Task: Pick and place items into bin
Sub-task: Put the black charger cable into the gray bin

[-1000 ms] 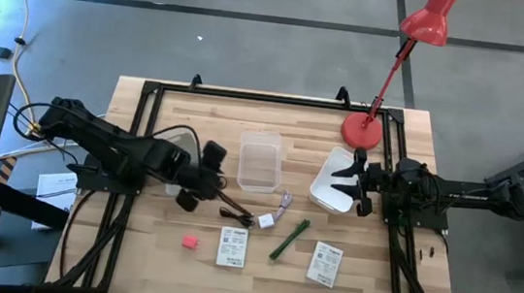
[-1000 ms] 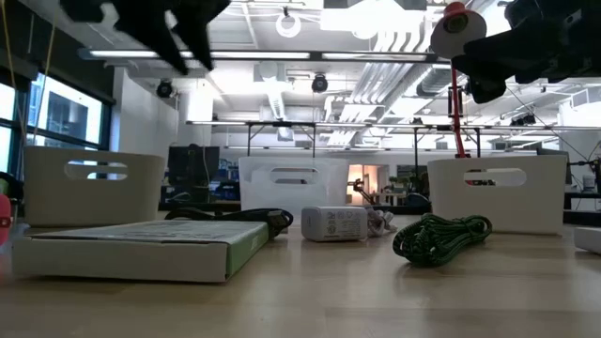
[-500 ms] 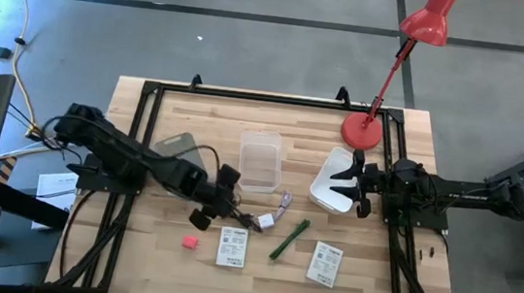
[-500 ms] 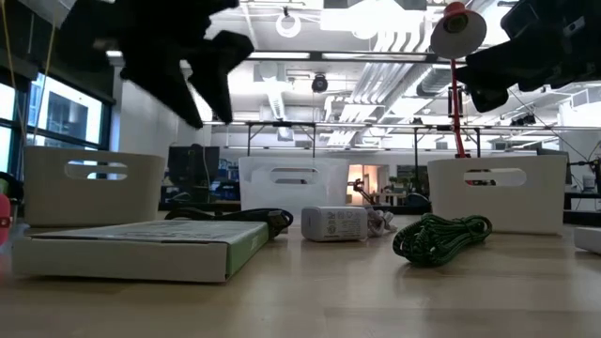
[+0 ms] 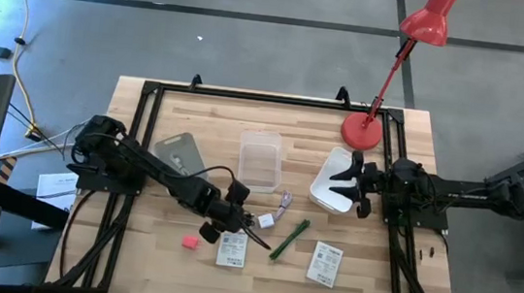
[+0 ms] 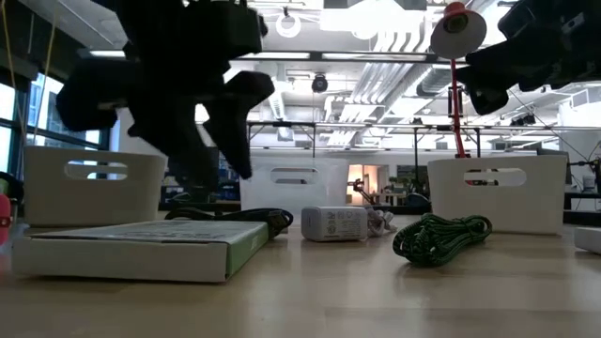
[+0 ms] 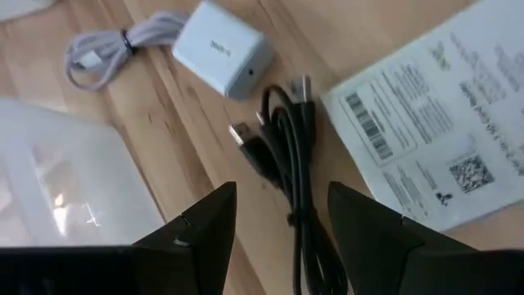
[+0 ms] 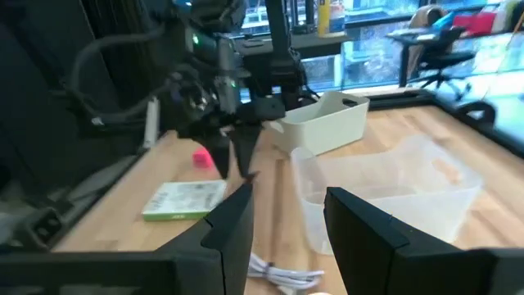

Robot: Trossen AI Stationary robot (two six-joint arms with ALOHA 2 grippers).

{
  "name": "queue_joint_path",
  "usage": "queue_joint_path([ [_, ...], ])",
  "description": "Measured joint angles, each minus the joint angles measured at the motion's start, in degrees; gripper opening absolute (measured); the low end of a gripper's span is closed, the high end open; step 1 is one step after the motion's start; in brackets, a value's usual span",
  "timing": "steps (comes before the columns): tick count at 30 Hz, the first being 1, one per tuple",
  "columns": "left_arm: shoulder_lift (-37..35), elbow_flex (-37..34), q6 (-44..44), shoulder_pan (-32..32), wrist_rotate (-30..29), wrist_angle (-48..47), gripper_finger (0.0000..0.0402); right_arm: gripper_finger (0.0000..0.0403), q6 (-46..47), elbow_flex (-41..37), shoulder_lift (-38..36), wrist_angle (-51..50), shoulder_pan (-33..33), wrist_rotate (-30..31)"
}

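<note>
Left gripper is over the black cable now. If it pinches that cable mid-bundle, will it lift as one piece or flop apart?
The black cable looks thin and loosely folded, so it will probably sag and trail its plug ends. It seems light. One strand lies close beside the printed packet, so it may drag against that. The left gripper is open.

Even, bright light falls on the counter point(image 5: 207, 112) from above, leaving only soft, short shadows. At counter level the ceiling lights point(image 6: 376, 14) glare white and the left arm point(image 6: 188, 84) is a blurred black silhouette. The left wrist view is slightly soft on the cable point(image 7: 291, 160).
</note>
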Motion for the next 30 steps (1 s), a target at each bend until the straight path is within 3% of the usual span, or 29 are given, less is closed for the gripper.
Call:
queue_joint_path([
  [5,-0.6,0.0,0.0,0.0,0.6,-0.1,0.0182,0.0142,1.6,0.0,2.8,3.9,2.0,-4.2],
  [15,3.0,0.0,-2.2,1.3,3.4,2.3,0.0182,0.0142,-2.9,0.0,7.0,6.7,6.4,3.8],
  [25,6.8,0.1,-3.7,2.4,3.6,2.8,0.018,0.0142,-2.5,0.0,7.4,8.0,7.1,4.0],
  [30,7.2,0.1,-3.6,2.7,4.3,2.9,0.0144,0.0142,-2.5,0.0,7.4,8.3,7.1,4.0],
])
